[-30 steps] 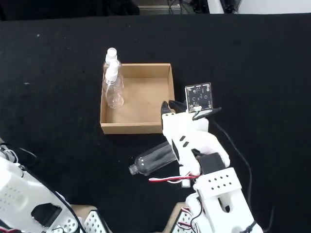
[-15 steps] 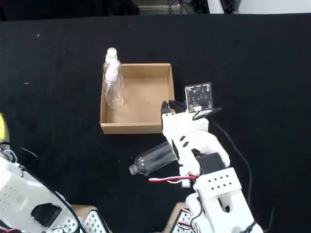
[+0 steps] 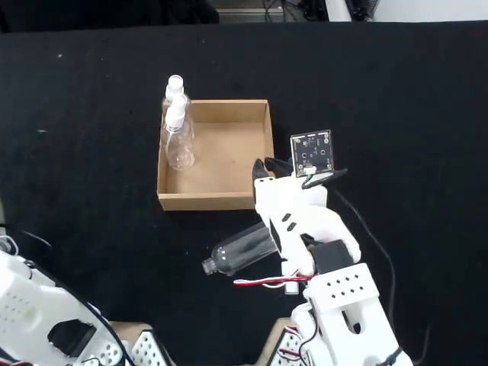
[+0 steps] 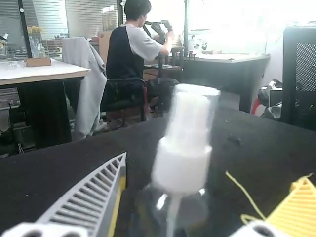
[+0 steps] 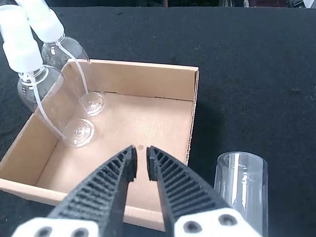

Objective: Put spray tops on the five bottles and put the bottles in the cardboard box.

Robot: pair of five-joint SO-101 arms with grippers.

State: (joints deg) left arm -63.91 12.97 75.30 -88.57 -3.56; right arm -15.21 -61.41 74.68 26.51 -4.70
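Note:
The cardboard box sits mid-table, and two capped spray bottles stand along its left wall, also visible in the right wrist view as bottles. My right gripper hovers at the box's right front corner; its fingers are shut, with nothing between them. A capless clear bottle lies on its side beside the right arm, with its base near that gripper. My open left gripper faces a clear bottle with a white spray top standing upright.
The left arm's base fills the front left corner. Red and white wires hang by the right arm, just in front of the lying bottle. The black table has open room to the right and at the far side.
A yellow bit of the left gripper showed at the table's left edge half a second ago and is gone now; the left arm has shifted slightly. The right arm and lying bottle have not moved.

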